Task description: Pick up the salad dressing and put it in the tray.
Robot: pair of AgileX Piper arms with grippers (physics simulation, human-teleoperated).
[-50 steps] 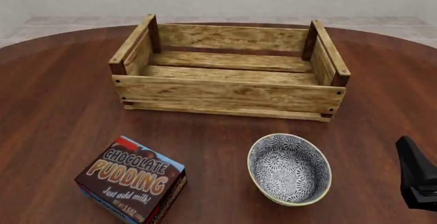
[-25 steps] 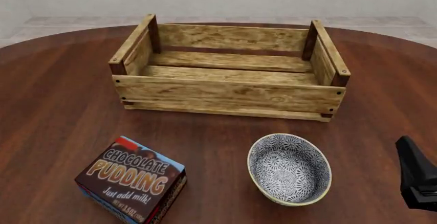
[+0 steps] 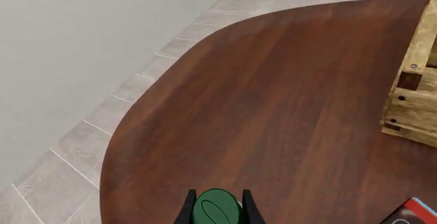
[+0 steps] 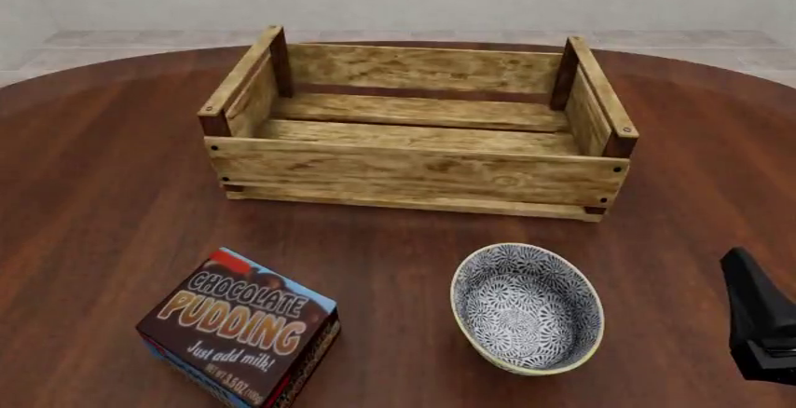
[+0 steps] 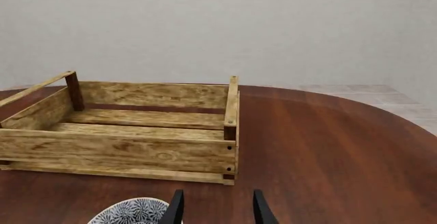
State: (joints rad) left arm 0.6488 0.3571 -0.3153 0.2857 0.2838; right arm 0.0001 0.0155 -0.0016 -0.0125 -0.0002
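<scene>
In the left wrist view only the green cap of the salad dressing (image 3: 217,209) shows, held between the dark fingers of my left gripper (image 3: 216,211); the bottle's body is hidden. Neither the bottle nor the left gripper shows in the front view. The tray (image 4: 417,161) is a light-wood slatted crate with dark corner posts standing at the far middle of the table, with nothing in it; it also shows in the right wrist view (image 5: 123,152), and its corner in the left wrist view (image 3: 413,101). My right gripper (image 5: 217,208) is open and holds nothing, low at the front right (image 4: 752,315).
A brown chocolate pudding box (image 4: 242,329) sits at the front left; its corner shows in the left wrist view (image 3: 415,213). A grey patterned bowl (image 4: 528,307) stands at the front, right of centre, near the right gripper (image 5: 133,211). The round table's left edge (image 3: 130,132) is near the left gripper.
</scene>
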